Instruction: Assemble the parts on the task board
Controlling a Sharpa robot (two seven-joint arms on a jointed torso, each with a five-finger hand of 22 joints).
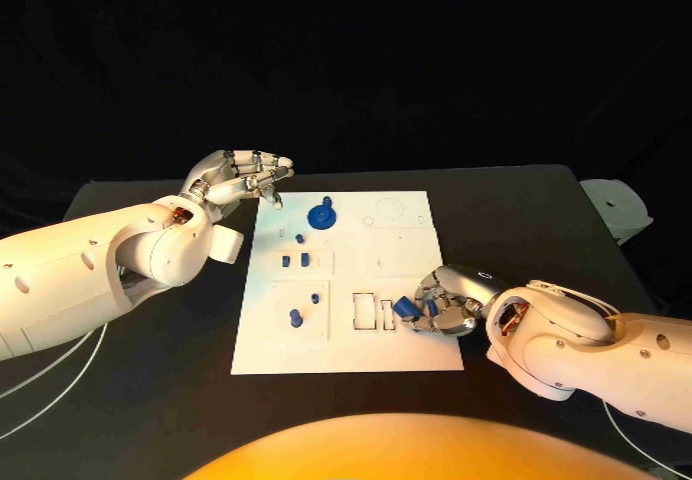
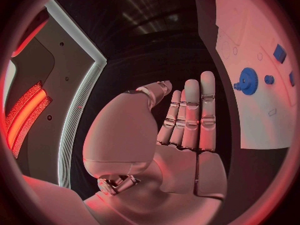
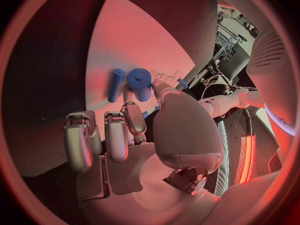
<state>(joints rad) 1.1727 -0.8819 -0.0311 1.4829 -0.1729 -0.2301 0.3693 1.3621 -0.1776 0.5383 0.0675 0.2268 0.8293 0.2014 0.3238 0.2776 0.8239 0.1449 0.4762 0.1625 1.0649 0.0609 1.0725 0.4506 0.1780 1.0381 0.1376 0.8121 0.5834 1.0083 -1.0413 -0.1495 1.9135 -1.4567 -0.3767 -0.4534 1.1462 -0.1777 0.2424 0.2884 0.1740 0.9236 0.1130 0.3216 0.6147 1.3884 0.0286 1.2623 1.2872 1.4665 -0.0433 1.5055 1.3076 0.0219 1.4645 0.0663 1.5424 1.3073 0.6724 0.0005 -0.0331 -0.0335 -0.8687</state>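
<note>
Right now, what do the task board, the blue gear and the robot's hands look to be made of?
Task board: matte white, flat and thin with shallow recesses; probably plastic.
Blue gear: uniform matte blue with toothed rim, likely molded or printed plastic.
Left hand and right hand: silvery segments with dull sheen; metal or metallic-coated plastic, cannot tell.

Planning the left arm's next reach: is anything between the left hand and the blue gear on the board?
Nothing visible stands between them. The left hand hovers open beside the task board's far left corner, and the blue gear lies just inward of it on bare white board. The right hand works at the near right side, well away.
</note>
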